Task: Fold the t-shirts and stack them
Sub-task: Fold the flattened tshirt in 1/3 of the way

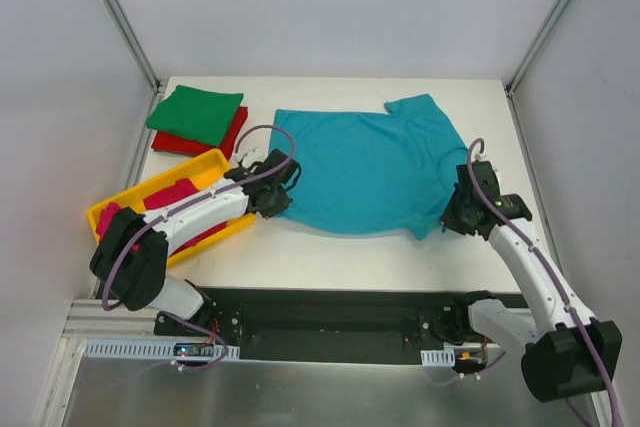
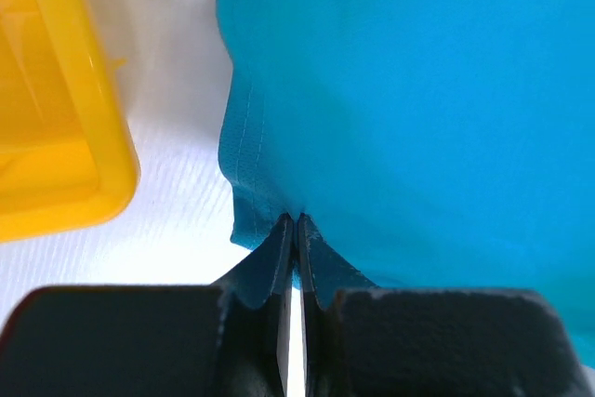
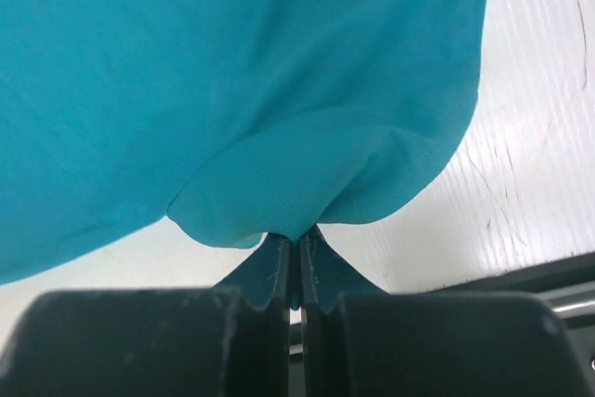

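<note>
A teal-blue t-shirt (image 1: 365,169) lies spread on the white table. My left gripper (image 1: 278,194) is shut on its near left corner, and the hem shows pinched between the jaws in the left wrist view (image 2: 294,222). My right gripper (image 1: 455,217) is shut on its near right corner, which bunches at the jaws in the right wrist view (image 3: 296,239). A folded green t-shirt (image 1: 196,113) lies on a folded red t-shirt (image 1: 232,137) at the back left. Magenta-pink t-shirts (image 1: 168,197) lie in the yellow tray (image 1: 205,164).
The yellow tray stands at the left edge of the table, close to my left arm; its corner shows in the left wrist view (image 2: 74,137). A black rail (image 1: 330,322) runs along the near edge. Metal frame posts (image 1: 120,17) rise at the back corners.
</note>
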